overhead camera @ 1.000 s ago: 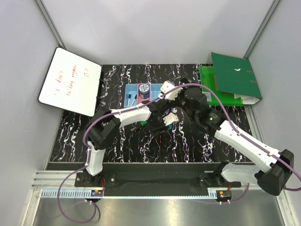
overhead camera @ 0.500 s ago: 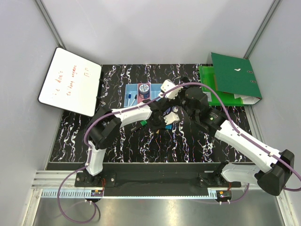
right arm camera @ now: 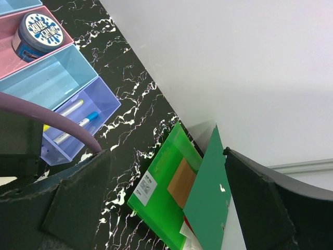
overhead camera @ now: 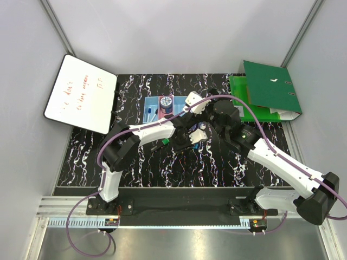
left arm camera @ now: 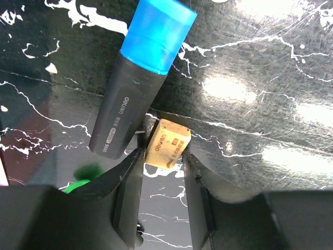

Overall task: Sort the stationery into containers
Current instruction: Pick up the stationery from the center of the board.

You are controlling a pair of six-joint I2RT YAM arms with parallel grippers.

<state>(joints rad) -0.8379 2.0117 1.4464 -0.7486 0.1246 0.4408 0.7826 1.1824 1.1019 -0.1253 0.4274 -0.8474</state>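
In the left wrist view my left gripper [left arm camera: 164, 156] has both fingertips against a small yellow eraser [left arm camera: 166, 143] on the black table. A black marker with a blue cap [left arm camera: 135, 83] lies just left of it, and a bit of green shows at the lower left [left arm camera: 86, 172]. In the top view this gripper [overhead camera: 190, 137] is in front of the bins [overhead camera: 150, 102]. My right gripper [right arm camera: 166, 153] is wide open and empty, raised near the bins' right end [overhead camera: 214, 111]. The round blue tub [right arm camera: 36, 30] sits in the pink bin. White markers [right arm camera: 78, 122] lie in the purple bin.
A green binder [overhead camera: 268, 89] lies open at the back right, also in the right wrist view [right arm camera: 171, 187]. A whiteboard with red writing [overhead camera: 81, 93] leans at the back left. A green and black marker [overhead camera: 160, 143] lies beside the left arm. The right light blue bin [right arm camera: 57, 78] holds nothing.
My left gripper has closed partway. The right arm has hardly moved.
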